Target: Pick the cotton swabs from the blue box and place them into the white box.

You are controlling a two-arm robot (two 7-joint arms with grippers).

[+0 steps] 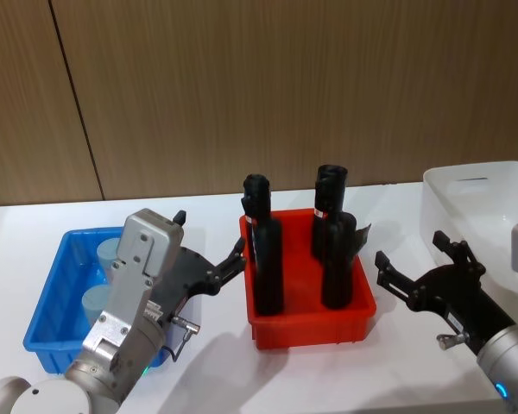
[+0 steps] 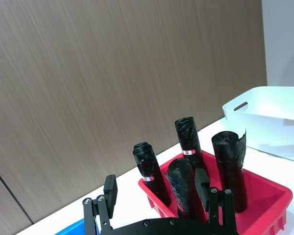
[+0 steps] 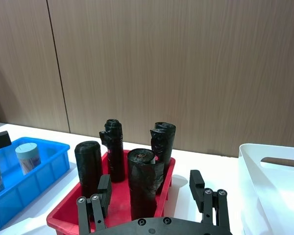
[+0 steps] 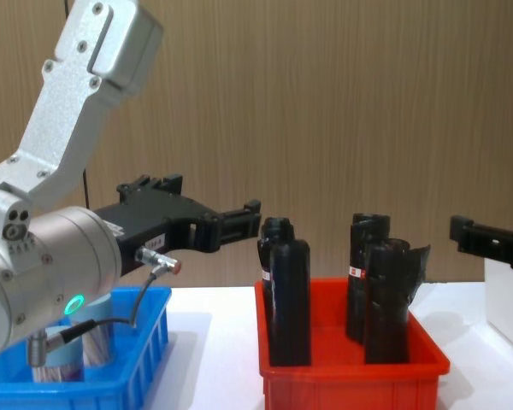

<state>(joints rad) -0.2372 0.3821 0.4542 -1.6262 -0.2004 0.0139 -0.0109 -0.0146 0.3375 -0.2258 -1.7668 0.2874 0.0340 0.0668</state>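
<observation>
1. Three containers line a white table (image 1: 207,354): the blue box (image 1: 50,297) at the robot's left, a red bin (image 1: 311,326) in the middle and the white box (image 1: 466,203) at the far right.
2. Two cotton swabs (image 1: 108,252) jars with pale blue lids stand upright in the blue box, one behind the other; the right wrist view shows one of them (image 3: 28,157) nearer its far wall.
3. Four rolls of black plastic bags stand upright in the red bin.
4. Held above the blue box's right side, the left gripper (image 1: 209,235) has its fingers spread wide and empty, and they point toward the red bin.
5. The jars sit lower than that gripper and to its left, beside the arm's wrist and apart from the fingertips; the chest view shows one jar (image 4: 64,350) beneath the arm.
6. The right gripper (image 1: 412,250) hangs between the red bin and the white box, fingers wide apart and holding nothing, well away from the jars.
</observation>
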